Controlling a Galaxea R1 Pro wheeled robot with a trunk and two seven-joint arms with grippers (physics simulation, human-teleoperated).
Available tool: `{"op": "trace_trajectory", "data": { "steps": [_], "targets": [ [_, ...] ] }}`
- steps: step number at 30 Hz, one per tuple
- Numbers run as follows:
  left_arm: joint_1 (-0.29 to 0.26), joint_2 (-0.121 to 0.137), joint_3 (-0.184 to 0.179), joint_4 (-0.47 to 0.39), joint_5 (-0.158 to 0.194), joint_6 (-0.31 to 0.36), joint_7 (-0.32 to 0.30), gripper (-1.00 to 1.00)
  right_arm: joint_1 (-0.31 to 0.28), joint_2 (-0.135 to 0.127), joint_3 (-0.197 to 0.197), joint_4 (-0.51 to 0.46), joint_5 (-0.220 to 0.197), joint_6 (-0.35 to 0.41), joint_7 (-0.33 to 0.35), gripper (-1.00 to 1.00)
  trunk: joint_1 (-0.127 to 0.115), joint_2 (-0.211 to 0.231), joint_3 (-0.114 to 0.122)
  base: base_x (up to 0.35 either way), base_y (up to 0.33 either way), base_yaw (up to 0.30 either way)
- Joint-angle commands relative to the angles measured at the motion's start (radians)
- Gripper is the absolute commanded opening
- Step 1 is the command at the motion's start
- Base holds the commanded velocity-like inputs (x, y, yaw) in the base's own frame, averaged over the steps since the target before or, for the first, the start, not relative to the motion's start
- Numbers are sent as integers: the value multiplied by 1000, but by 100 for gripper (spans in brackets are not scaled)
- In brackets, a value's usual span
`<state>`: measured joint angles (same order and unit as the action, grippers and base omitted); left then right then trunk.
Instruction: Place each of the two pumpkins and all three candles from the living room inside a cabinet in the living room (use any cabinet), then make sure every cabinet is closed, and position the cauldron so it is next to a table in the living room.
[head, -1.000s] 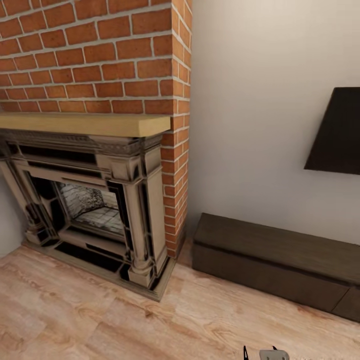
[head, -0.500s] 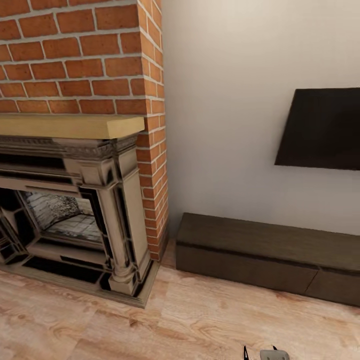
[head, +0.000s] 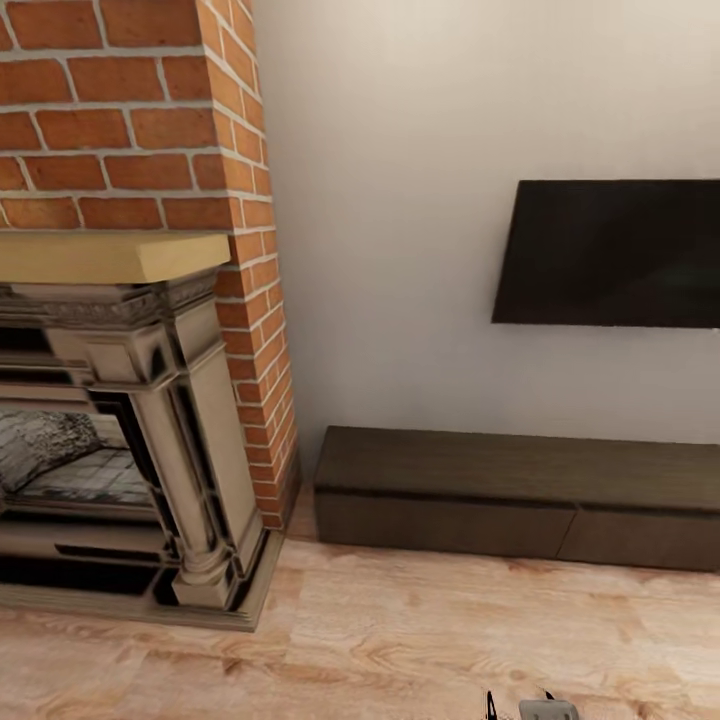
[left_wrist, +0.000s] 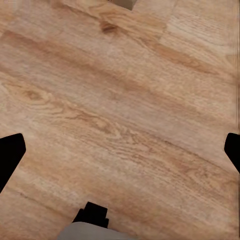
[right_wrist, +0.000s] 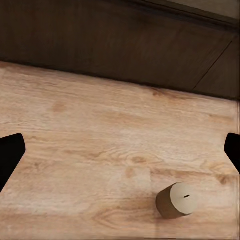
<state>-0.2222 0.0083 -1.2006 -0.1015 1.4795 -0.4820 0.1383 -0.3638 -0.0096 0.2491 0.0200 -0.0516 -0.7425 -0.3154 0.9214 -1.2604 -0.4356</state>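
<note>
The cabinet is a long, low, dark brown unit against the white wall, to the right of the fireplace, and its drawer fronts look flush and shut. In the right wrist view its dark front runs along the wooden floor. One candle, a stubby beige cylinder, sits on the floor in front of it. My right gripper is open above the floor, short of the candle, with nothing between its fingers. My left gripper is open over bare planks. The pumpkins, cauldron and table are out of view.
A stone-coloured fireplace with a yellow mantel stands under a red brick chimney at the left. A dark flat screen hangs on the wall above the cabinet. Light wooden floor stretches in front of both.
The head view has swung to the right: the fireplace has slid toward the left edge, and more of the cabinet and the wall screen has come into view.
</note>
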Motion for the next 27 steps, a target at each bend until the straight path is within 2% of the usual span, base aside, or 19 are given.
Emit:
{"op": "trace_trajectory", "data": {
  "steps": [1,18,27],
  "targets": [
    [0,1,-8,-3,2,-3,9,100,-1,0,9,2,-5,-3,-4,100,0,-1,-1,90,0,-296],
    [0,1,-8,-3,2,-3,9,100,-1,1,9,3,-5,-3,-4,100,0,-1,-1,294,0,-292],
    [0,1,-8,-3,2,-3,9,100,-1,1,9,3,-4,-2,-4,100,0,-1,-1,330,0,-70]
  ]
}}
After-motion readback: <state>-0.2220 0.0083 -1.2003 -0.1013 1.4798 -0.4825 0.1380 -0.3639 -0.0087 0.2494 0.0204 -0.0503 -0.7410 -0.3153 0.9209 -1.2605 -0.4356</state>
